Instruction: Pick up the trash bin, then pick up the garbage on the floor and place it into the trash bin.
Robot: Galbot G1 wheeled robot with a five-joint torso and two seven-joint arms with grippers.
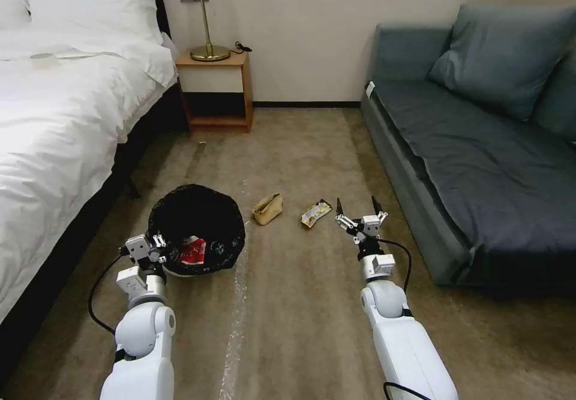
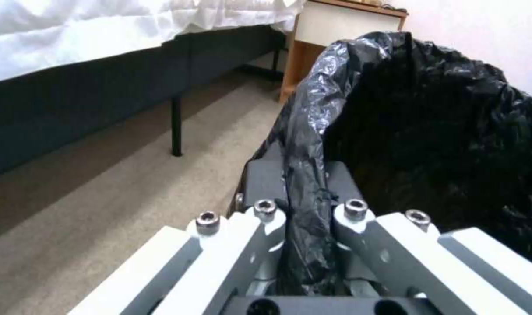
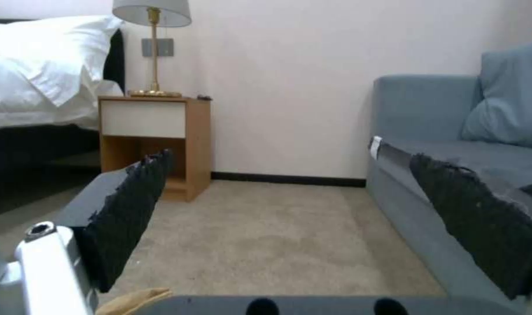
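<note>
left gripper (image 2: 304,210) pinching the trash bin (image 1: 198,229) by its bagged rim, red snack packet (image 1: 192,251) inside. right gripper (image 1: 360,211) spread, empty, beside yellow-and-black wrapper (image 1: 315,213). risk: thin liner grip slips, bin tips.

Most of the trash bin (image 1: 198,229) is just black liner from the head view; its white wall barely peeks out underneath. The red snack packet (image 1: 192,250) inside is half swallowed by the bag, so its print can't be read. The left gripper (image 1: 157,243) has its fingertips buried in the liner at the rim (the wrist view shows the plastic bunched between them). The yellow-and-black wrapper (image 1: 315,213) is too small to read. The tan paper bag (image 3: 132,301) shows just a corner in the right wrist view, cut by the bottom edge. The sofa (image 1: 480,166) and bed (image 1: 54,124) run off the frame.
</note>
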